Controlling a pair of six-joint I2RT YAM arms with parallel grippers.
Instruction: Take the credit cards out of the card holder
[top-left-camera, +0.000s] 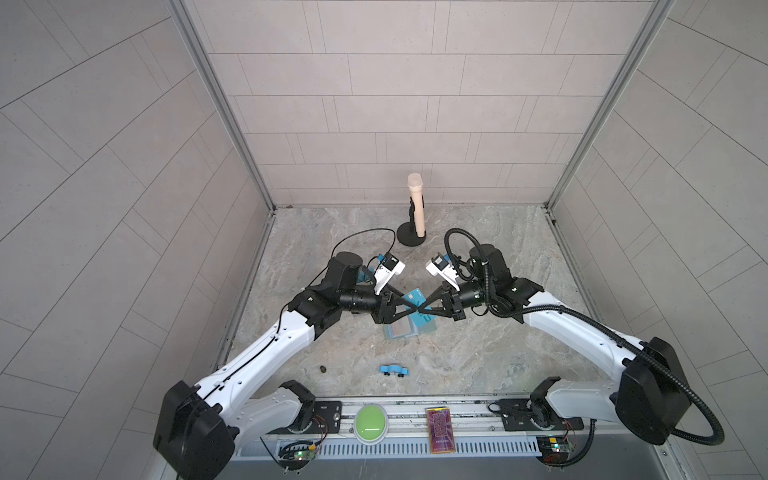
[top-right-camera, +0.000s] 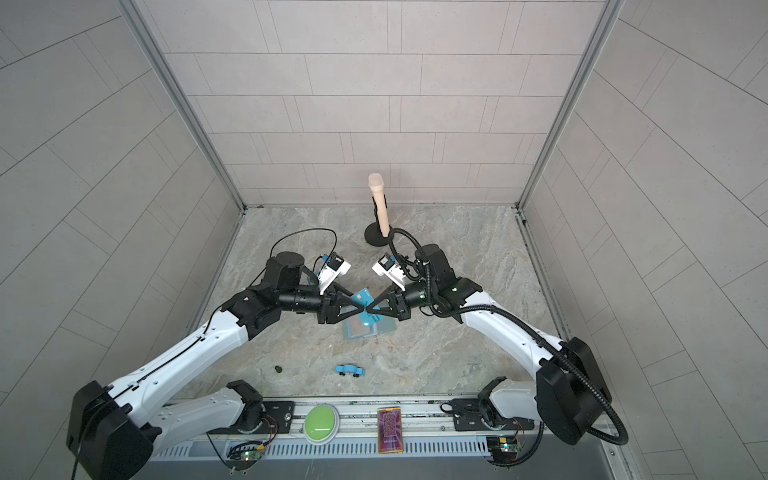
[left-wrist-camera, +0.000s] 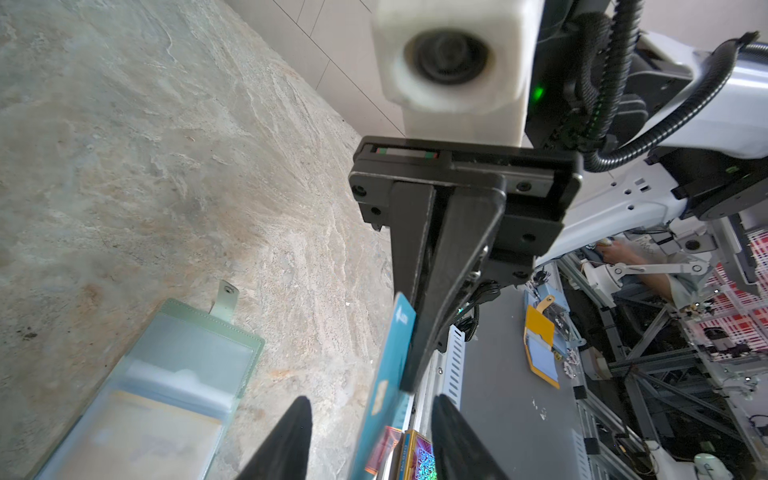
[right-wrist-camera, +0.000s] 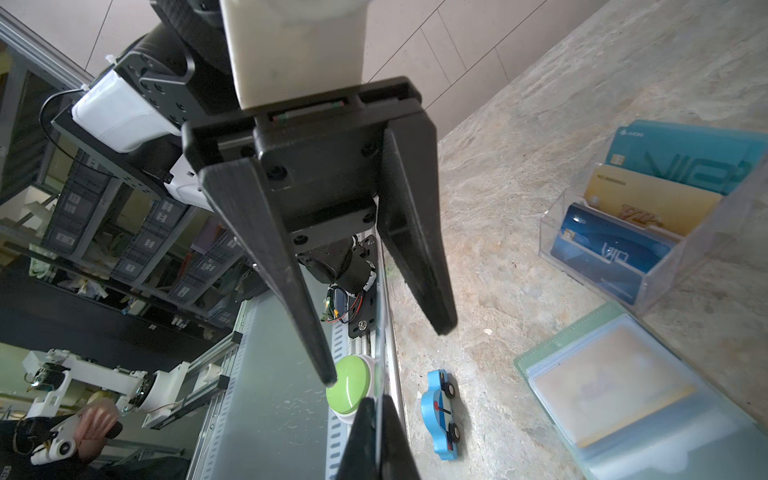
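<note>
Handover, I'd say | right fingers (left-wrist-camera: 453, 266) pinched shut on thin blue plastic card (left-wrist-camera: 397, 332) | left fingers (left-wrist-camera: 297, 432) half-open astride it, gripping nothing | next: left clamps, right frees.

card holder (right-wrist-camera: 536, 358): mint-green, lies open and flat on the table, clear sleeves up, snap tab out
tan card (right-wrist-camera: 611, 386): flat inside top sleeve
blue card (left-wrist-camera: 388, 365): on edge in the air, pinched by right gripper (top-left-camera: 422, 309)
</note>
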